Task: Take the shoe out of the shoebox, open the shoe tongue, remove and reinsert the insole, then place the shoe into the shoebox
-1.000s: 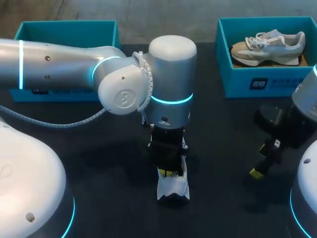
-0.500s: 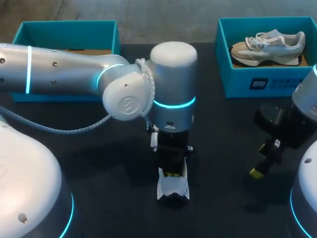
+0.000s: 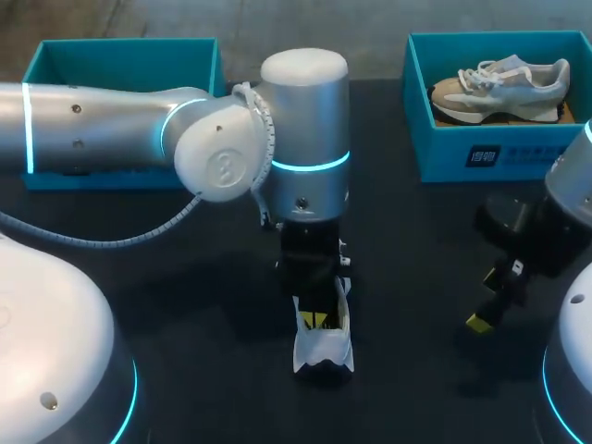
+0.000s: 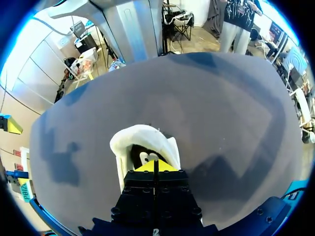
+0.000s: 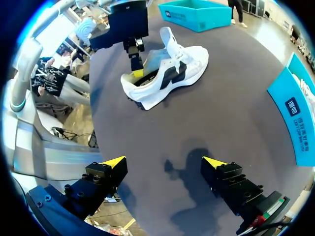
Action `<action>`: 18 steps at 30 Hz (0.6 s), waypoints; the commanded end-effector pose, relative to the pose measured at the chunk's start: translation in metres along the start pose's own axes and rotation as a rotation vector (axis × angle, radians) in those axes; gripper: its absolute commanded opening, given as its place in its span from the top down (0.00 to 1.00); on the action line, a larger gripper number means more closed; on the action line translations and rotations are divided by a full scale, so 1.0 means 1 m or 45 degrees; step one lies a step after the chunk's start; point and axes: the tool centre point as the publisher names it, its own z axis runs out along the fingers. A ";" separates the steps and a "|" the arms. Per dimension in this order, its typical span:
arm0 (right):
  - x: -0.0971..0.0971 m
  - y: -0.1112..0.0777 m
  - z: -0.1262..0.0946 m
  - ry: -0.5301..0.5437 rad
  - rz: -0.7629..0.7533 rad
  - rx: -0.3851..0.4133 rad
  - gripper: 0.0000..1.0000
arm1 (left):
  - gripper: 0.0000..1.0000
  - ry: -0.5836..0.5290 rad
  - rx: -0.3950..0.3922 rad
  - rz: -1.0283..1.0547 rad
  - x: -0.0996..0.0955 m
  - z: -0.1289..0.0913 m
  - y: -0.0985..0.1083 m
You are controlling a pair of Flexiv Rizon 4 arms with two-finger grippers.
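The left gripper (image 4: 154, 164) has its yellow tips pressed together with no gap and sunk into the heel opening of the white sneaker (image 4: 142, 140). Whether a thin edge of insole is pinched between them I cannot tell, since the collar hides the inside. The sneaker stands upright on its sole on the dark table (image 3: 416, 240), at about 6 o'clock from the table's middle in the head view, toe away from the robot. Over the last second the left arm (image 3: 111, 129) swung its wrist housing a little toward 3 o'clock and then back toward 9 o'clock and up toward 12, while the tips stayed in the shoe and the shoe kept its place. I read that as working at the insole, perhaps the start of drawing it up. No insole shows outside the shoe, so the removal looks not yet done. The right gripper (image 5: 164, 162) has not moved. It hangs at 4 o'clock, fingers spread wide and holding nothing, well apart from the sneaker. One teal shoebox (image 3: 125, 55) sits at 10 o'clock, partly behind the left arm. Another teal box (image 3: 481, 153) at 1 o'clock holds a beige sneaker (image 3: 499, 88).
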 end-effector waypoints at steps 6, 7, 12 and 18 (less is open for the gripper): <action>0.002 -0.002 0.000 -0.005 0.000 -0.003 0.00 | 1.00 0.084 0.024 -0.047 -0.003 0.016 -0.004; 0.002 -0.002 0.000 -0.005 0.000 -0.003 0.00 | 1.00 0.094 0.018 -0.060 -0.003 0.018 -0.004; 0.002 -0.002 0.000 -0.005 0.000 -0.003 0.00 | 1.00 0.107 0.024 -0.114 -0.006 0.031 0.000; 0.002 -0.002 0.000 -0.005 0.000 -0.003 0.00 | 1.00 0.112 0.016 -0.136 -0.005 0.041 0.004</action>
